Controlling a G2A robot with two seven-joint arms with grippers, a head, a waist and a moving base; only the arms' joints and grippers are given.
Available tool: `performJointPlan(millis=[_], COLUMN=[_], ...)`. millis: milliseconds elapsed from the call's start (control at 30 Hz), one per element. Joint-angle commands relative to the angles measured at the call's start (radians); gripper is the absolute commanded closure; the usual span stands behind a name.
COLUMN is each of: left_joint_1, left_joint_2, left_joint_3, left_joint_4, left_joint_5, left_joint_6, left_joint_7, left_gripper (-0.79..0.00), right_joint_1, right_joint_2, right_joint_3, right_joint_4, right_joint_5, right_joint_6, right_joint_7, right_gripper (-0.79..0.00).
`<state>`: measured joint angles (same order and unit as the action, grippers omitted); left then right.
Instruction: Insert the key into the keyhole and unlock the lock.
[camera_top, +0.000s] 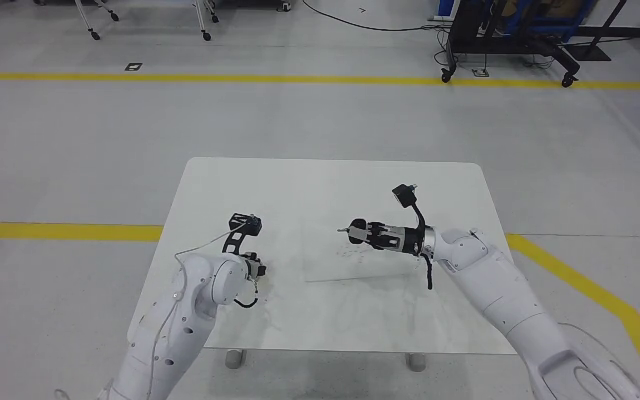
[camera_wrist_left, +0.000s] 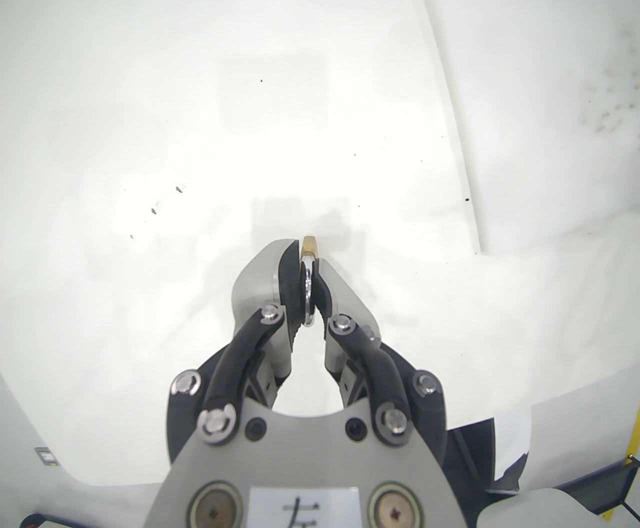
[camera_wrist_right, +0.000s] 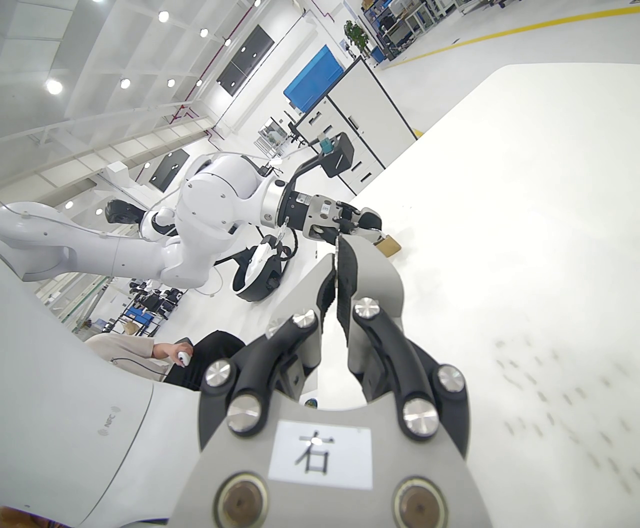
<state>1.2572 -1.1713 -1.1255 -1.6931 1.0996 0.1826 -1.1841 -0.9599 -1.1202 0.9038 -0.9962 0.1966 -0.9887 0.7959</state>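
Counter (camera_top: 300, 185) is carrying a thin white sheet (camera_top: 335, 262), which is lying under the right pincer (camera_wrist_right: 339, 246) and just beside the left pincer (camera_wrist_left: 306, 256). The two pincers are facing each other, well apart. The left pincer is tilting down toward the counter and clenching on the lock (camera_wrist_right: 389, 246). Its pads (camera_wrist_left: 289, 280) are squeezing the silver shackle (camera_wrist_left: 307, 296), while the brass body is poking out past its tips, touching the counter or just above it; I cannot tell which. The right pincer is hanging above the sheet, pointing toward the left pincer, with its jaws pressing together. Whether the key is sitting between them I cannot tell. In the top view a tiny dark tip is sticking out ahead of it, too small to name.
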Motion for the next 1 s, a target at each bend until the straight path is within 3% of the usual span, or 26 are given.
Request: performJointPlan(millis=[0, 67, 133, 200, 667, 767, 967], left_joint_1=[0.001, 0.002, 0.002, 0.001, 0.004, 0.002, -0.003], left_joint_2=[0.000, -0.001, -0.001, -0.001, -0.003, -0.004, -0.005], left_joint_3=[0.000, 0.000, 0.001, 0.001, 0.004, 0.008, 0.007], left_joint_4=[0.000, -0.001, -0.003, -0.004, -0.014, -0.008, -0.002], left_joint_5=[0.003, 0.007, 0.013, 0.017, 0.033, 0.033, 0.040], left_joint_6=[0.000, -0.001, -0.003, -0.002, -0.016, -0.018, -0.022], left_joint_7=[0.003, 0.004, 0.001, -0.004, -0.045, -0.046, -0.052], left_gripper=[0.000, 0.000, -0.099, -0.111, -0.089, 0.000, 0.000], right_joint_1=[0.000, 0.000, 0.000, 0.000, 0.000, 0.000, 0.000], right_joint_2=[0.000, 0.000, 0.000, 0.000, 0.000, 0.000, 0.000], right_joint_3=[0.000, 0.000, 0.000, 0.000, 0.000, 0.000, 0.000], right_joint_4=[0.000, 0.000, 0.000, 0.000, 0.000, 0.000, 0.000], right_joint_5=[0.000, 0.000, 0.000, 0.000, 0.000, 0.000, 0.000], right_joint_6=[0.000, 0.000, 0.000, 0.000, 0.000, 0.000, 0.000], right_joint_7=[0.000, 0.000, 0.000, 0.000, 0.000, 0.000, 0.000], right_gripper=[0.000, 0.000, 0.000, 0.000, 0.000, 0.000, 0.000])
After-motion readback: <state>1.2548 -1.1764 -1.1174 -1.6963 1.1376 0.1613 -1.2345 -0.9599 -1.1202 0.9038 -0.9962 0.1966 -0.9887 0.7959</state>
